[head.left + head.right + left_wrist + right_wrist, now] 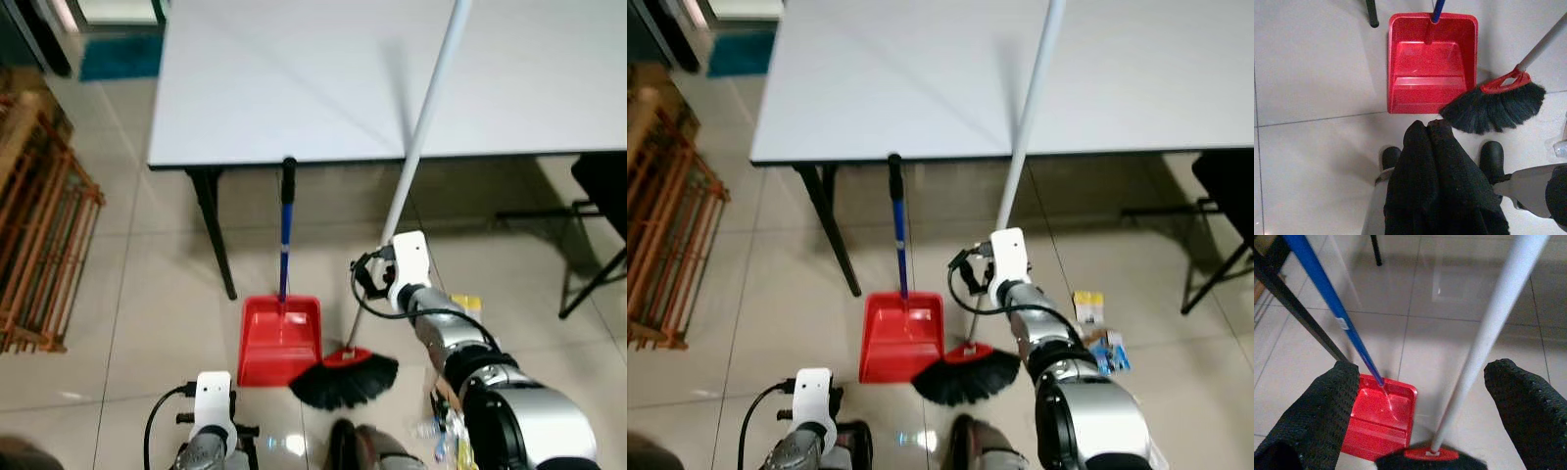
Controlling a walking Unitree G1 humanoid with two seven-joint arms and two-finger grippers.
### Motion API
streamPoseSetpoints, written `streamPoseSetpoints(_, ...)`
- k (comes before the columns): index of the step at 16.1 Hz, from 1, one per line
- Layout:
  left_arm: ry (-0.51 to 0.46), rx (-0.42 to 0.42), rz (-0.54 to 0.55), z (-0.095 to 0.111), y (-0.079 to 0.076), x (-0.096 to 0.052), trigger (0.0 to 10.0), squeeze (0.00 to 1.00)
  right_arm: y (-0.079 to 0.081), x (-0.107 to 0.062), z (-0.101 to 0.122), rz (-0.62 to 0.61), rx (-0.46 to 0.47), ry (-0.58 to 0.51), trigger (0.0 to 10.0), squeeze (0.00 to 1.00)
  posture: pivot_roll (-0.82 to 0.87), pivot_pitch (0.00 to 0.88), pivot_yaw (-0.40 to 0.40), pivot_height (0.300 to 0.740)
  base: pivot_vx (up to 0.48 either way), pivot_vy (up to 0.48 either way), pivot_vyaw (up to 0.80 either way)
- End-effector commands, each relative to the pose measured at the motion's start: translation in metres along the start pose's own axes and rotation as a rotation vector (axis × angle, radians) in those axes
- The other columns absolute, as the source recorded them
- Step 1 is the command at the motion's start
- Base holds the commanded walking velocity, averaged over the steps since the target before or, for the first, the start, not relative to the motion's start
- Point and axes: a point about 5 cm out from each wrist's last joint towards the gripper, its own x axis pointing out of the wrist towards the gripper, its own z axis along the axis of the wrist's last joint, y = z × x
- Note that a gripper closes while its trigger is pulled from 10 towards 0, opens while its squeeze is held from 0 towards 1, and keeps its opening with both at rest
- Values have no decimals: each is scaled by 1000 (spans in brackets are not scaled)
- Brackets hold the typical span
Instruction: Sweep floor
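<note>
A broom with black bristles (345, 382), a red head and a long white handle (416, 147) stands on the tiles, its handle rising past the table edge. My right gripper (1422, 367) is open, and the handle (1484, 338) runs between the wide-apart fingers (1317, 416) without touching them. Left of the broom head lies a red dustpan (279, 338); its blue handle (286, 235) stands upright to the table edge. My left gripper (1425, 125) is shut on nothing and points down at the floor, just short of the dustpan (1431, 63) and the bristles (1493, 107).
A white table (294, 78) with a black leg (211, 225) stands ahead. On the left is a wooden rack (39, 245), on the right a black chair frame (598, 235). Small packets (1087, 305) lie on the tiles by my right arm. My feet (1492, 156) are just behind the broom.
</note>
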Motion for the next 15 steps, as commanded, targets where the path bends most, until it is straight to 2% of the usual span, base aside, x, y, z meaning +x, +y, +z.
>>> streamPoseSetpoints(1, 51, -4, -5, -16, -5, -6, 10000, 0, -6, 0, 8, -17, 5, -36, 10000, 0, 46, 314, -85, 740, 0, 0, 0)
streamPoseSetpoints(4, 56, -6, -7, -21, -7, -10, 10000, 0, -10, 1, 19, -28, 0, -65, 10000, 0, 48, 340, -92, 740, 0, 0, 0)
streamPoseSetpoints(5, 57, -7, -6, -31, -8, -16, 10000, 0, -13, 1, 23, -31, -25, -71, 10000, 0, 72, 381, -87, 740, 0, 0, 0)
streamPoseSetpoints(8, 54, 9, -7, -44, -6, -27, 10000, 0, -17, 3, 36, -55, -9, -110, 10000, 0, 88, 410, -68, 740, 0, 0, 0)
streamPoseSetpoints(15, 12, 33, -21, -45, -6, -33, 10000, 0, -18, 9, 73, -76, -9, -191, 10000, 0, 115, 434, -42, 740, 0, 0, 0)
